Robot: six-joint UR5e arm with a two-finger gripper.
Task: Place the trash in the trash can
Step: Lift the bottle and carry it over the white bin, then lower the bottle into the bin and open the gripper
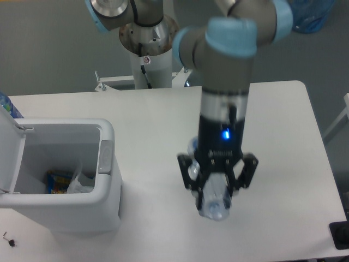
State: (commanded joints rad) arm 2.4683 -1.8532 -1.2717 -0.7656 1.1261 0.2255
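My gripper hangs high over the table's right-middle and is shut on the trash, a clear plastic bottle. The bottle's rounded end sticks out below the fingers, and another clear part of it shows behind the wrist; no label shows. The trash can, a white boxy bin with a grey tab, stands at the left with its lid swung open. Inside it lie a wrinkly clear wrapper and a blue-yellow packet. The gripper is well to the right of the bin's opening.
The arm's pedestal stands behind the table's far edge. A blue bag lies on the floor at the top right. A black object sits at the lower right corner, and a blue item peeks in at the left edge.
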